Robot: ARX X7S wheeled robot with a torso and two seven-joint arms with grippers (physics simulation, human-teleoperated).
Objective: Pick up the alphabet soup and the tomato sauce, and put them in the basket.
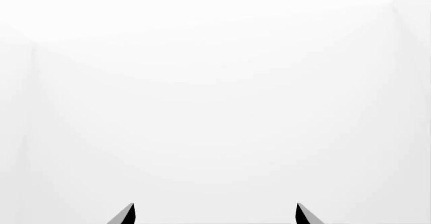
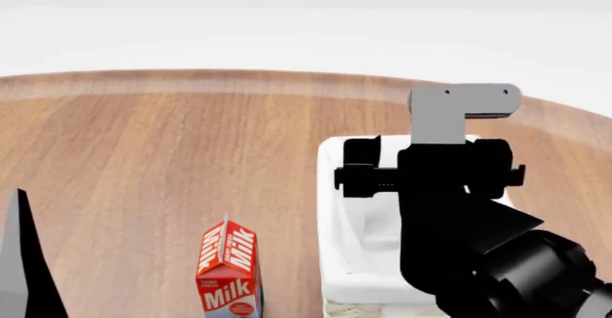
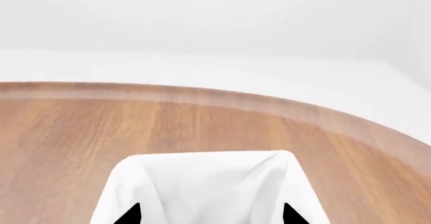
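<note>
Basket (image 2: pixel 337 210) sitting on wooden table (image 2: pixel 143 153), long axis running away from robot, open side up. Right gripper (image 3: pixel 209 216) hovering over basket, tips apart, nothing showing between them: likely release step, or arm about to go for a can. Neither can showing; contents hidden by arm. Next move calling for locating both cans. Left gripper (image 1: pixel 214 215) spread, facing blank white. Milk carton (image 2: pixel 228 269) standing left of basket.
</note>
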